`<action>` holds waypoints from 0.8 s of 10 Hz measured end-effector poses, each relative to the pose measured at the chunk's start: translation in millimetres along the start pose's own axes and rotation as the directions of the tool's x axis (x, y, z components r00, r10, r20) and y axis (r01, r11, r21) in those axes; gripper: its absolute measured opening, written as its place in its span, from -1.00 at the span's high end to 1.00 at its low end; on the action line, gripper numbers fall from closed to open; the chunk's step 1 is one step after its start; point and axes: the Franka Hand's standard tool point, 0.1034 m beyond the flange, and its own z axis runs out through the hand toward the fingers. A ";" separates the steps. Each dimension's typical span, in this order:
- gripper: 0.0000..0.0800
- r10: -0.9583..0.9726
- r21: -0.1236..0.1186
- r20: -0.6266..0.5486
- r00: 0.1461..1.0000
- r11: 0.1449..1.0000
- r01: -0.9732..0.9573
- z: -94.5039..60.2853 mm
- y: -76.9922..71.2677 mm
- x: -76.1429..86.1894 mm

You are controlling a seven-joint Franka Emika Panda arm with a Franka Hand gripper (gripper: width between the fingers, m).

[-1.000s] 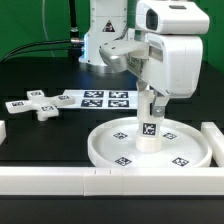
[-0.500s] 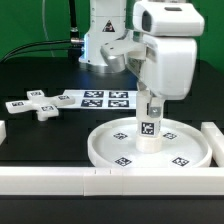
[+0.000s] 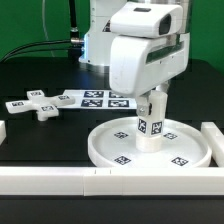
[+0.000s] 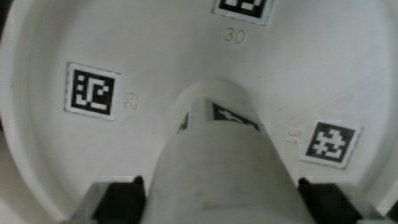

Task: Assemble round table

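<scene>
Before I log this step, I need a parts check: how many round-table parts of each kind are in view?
Large rimmed round white plastic disc: 1
Short white plastic cylinder leg: 1
White plastic cross-shaped four-arm piece: 1
Total: 3

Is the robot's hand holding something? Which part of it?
Yes: the gripper clamps the short cylinder leg by its upper end, fingers on opposite sides, leg upright on the round disc.
</scene>
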 end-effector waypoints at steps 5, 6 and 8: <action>-0.03 0.363 0.020 -0.007 0.932 0.932 -0.363 0.4 0.4 -1.6; -0.03 0.503 0.042 -0.008 0.864 0.864 -0.502 0.8 -0.3 -2.4; -0.03 0.695 0.058 0.010 0.719 0.717 -0.694 1.1 -1.9 -2.6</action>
